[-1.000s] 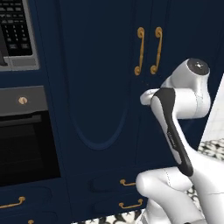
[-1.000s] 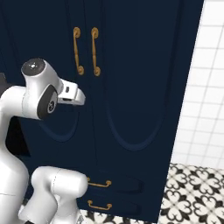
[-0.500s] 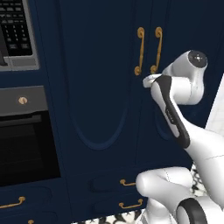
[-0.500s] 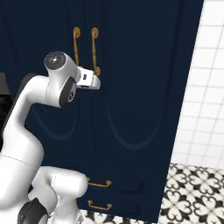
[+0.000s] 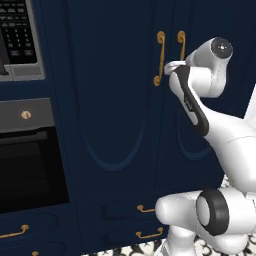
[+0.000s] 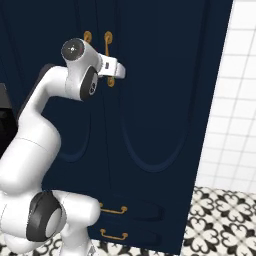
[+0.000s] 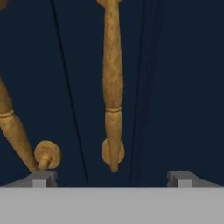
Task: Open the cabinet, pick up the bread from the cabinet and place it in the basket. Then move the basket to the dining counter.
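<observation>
**Handle approach at the tall cabinet**

Kitchen setting: dark navy cabinetry over black-and-white patterned floor tiles (image 6: 225,215), white wall tiles (image 6: 232,105) to the right, a black oven (image 5: 30,170) to the left.

1. Nearest: the two-finger gripper (image 7: 111,178) stands released, its light grey finger tips (image 7: 41,178) spread wide and holding nothing.
2. Just beyond, between the tips, hangs one long vertical brass handle (image 7: 113,83); the second brass handle (image 7: 13,127) lies off to the side.
3. Behind both: the tall dark navy double-door cabinet (image 5: 120,100), doors shut, so the bread inside is hidden.

Handling judgement: the handle looks rigid, smooth and round, likely slippery. Grasp mid-shaft, not at the tapered end, with jaws square across it. Expect a stiff door swinging on a hinge arc.
</observation>
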